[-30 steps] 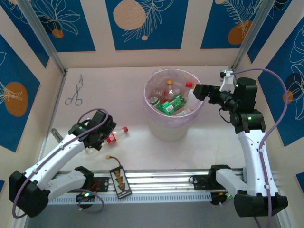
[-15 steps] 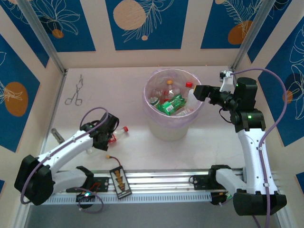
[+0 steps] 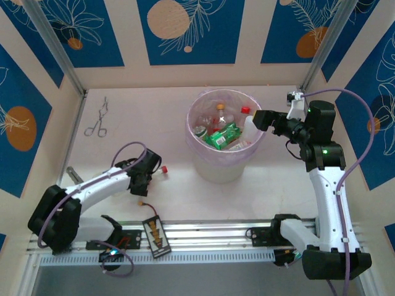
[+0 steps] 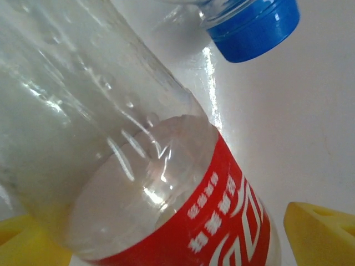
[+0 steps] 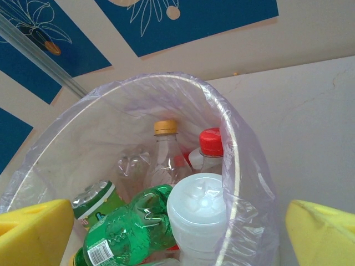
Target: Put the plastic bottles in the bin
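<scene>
While your left tool point(image 4: 175, 235) straddled the clear red-labelled plastic bottle point(image 4: 138, 138), spread apart, your right tool point(image 5: 178, 233) hung equally spread over the round lilac-lined bin point(image 5: 233, 144).

The counter point(image 3: 185, 191) is surveyed from high above its near edge. The bin point(image 5: 100, 127), shared with that view, is looked into closely from the right wrist; a red-labelled bottle point(image 4: 166, 183) is framed even nearer from the left wrist.

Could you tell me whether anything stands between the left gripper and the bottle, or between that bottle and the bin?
Nothing visible does. The red-labelled bottle lies between the open yellow fingers of the left gripper; a blue-capped bottle lies beyond it. Bare table separates it from the bin, whose rim it must clear.
</scene>
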You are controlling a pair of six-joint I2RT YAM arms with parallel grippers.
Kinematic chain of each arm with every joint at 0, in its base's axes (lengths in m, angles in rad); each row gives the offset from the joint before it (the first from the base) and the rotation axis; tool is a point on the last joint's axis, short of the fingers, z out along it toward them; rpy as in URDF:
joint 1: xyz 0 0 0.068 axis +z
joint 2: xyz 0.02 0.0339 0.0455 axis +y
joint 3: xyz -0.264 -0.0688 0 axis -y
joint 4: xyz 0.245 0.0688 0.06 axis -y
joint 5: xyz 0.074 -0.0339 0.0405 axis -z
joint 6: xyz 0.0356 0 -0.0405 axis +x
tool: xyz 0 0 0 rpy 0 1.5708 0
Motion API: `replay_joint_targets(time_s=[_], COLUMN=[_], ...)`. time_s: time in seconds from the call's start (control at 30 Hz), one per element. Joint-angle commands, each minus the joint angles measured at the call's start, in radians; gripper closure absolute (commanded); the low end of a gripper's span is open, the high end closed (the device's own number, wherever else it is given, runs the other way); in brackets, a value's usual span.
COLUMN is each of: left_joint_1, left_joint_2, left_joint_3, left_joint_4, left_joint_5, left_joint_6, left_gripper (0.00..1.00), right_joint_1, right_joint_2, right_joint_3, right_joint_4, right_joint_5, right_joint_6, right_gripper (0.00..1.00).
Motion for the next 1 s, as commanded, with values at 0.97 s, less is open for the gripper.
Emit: replay_joint_targets(time_s=[0.97], left_joint_1=[-0.134], left_joint_2=[-0.066], left_joint_3=[0.135], left_joint_4=[-0.066], left_joint_5=[-0.158], left_joint_6=[0.015], left_gripper=[0.37], right_joint_1=[-0.014], right_joint_2=[0.015], right_joint_3=[-0.010], right_joint_4=[-0.016], right_joint_5=[-0.014], right_joint_6=[-0.008], right_gripper=[0.03])
